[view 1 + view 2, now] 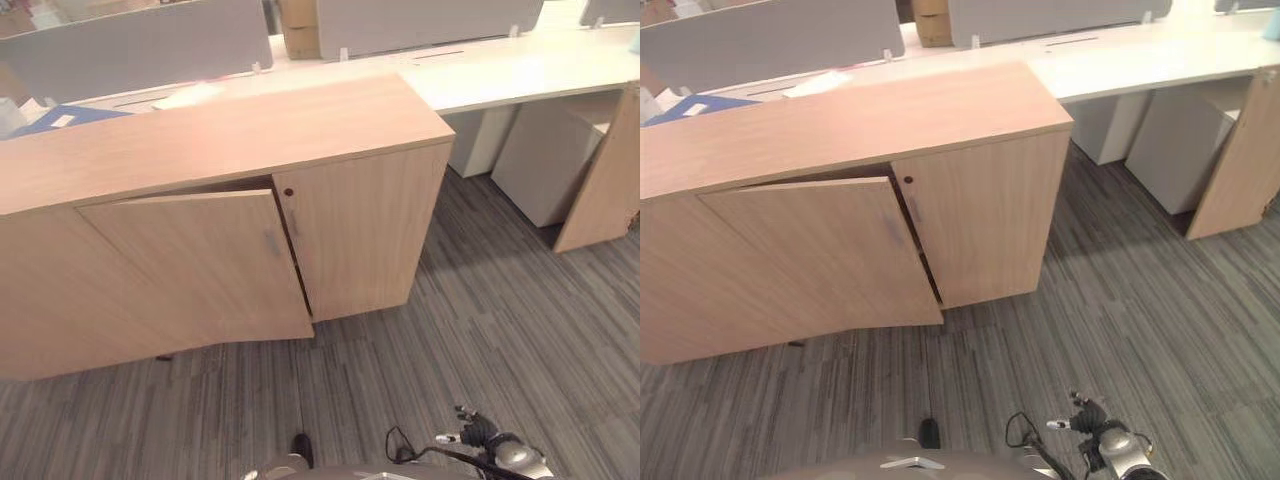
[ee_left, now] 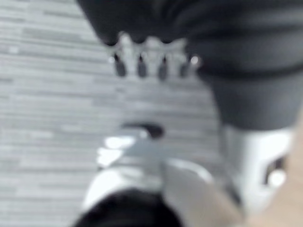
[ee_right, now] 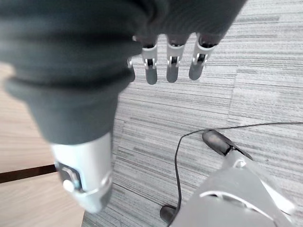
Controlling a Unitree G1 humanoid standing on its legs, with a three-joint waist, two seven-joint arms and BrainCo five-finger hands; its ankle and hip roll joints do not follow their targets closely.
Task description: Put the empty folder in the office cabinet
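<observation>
Though seen through a blur, hangs fingers-down over the grey striped carpet (image 1: 480, 330) as the left hand (image 2: 151, 64), with fingers straight to loose in a row and nothing held. Hangs the same way as the right hand (image 3: 173, 66): fingers relaxed and nearly straight, thumb standing apart, nothing between them, only carpet beneath.

Stands well ahead of both hands as a low wooden cabinet (image 1: 220, 130) on the carpet. Shows a left door (image 1: 190, 270) ajar, its free edge swung a little way out from the front and a dark gap along its top edge. Shows a right door (image 1: 360, 230) closed flush, with a small round keyhole (image 1: 288, 191) near its upper left corner. Carries nothing on its top.

Lies beyond the back edge of the cabinet top, toward its left end, as a blue folder (image 1: 65, 118) with a white label; touches neither hand and sits outside the cabinet, partly cut off by the cabinet's back edge. Cannot tell what exactly bears it there, nor whether it is empty.

Runs behind the cabinet and off to the right as a long white desk (image 1: 500, 70), with a pale sheet of paper (image 1: 185, 95) near the cabinet's back edge. Backed by grey partition screens (image 1: 130, 50), with a cardboard box (image 1: 298, 28) between two of them. Shelters white pedestal units (image 1: 545, 160) below, beside a wooden side panel (image 1: 605, 180) at the right.
</observation>
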